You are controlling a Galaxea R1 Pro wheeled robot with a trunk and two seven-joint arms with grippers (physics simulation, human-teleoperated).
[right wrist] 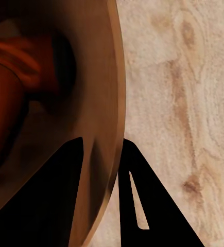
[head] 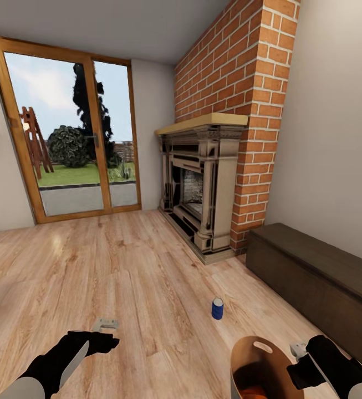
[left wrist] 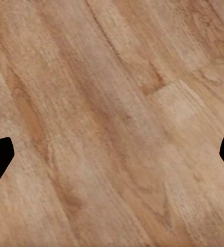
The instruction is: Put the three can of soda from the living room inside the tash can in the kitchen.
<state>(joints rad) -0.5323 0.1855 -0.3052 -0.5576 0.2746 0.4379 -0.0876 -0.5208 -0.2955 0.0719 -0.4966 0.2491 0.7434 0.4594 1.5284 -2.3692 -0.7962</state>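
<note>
Light wood floor (head: pixel 120 266) runs to a brick fireplace (head: pixel 203 188) and glass doors (head: pixel 72 138). One blue soda can (head: pixel 218 308) stands upright on it, near the trash can (head: pixel 247 354), whose rim the right gripper (right wrist: pixel 104 170) pinches; something orange (right wrist: pixel 9 92) lies inside. Left gripper (head: pixel 104 325) hovers spread above the floor

The right claw (right wrist: pixel 104 175) pinches the tash can (right wrist: pixel 109 92) rim between its fingers; an orange can (right wrist: pixel 11 87) lies inside, wood floor (right wrist: pixel 178 103) beyond.
</note>
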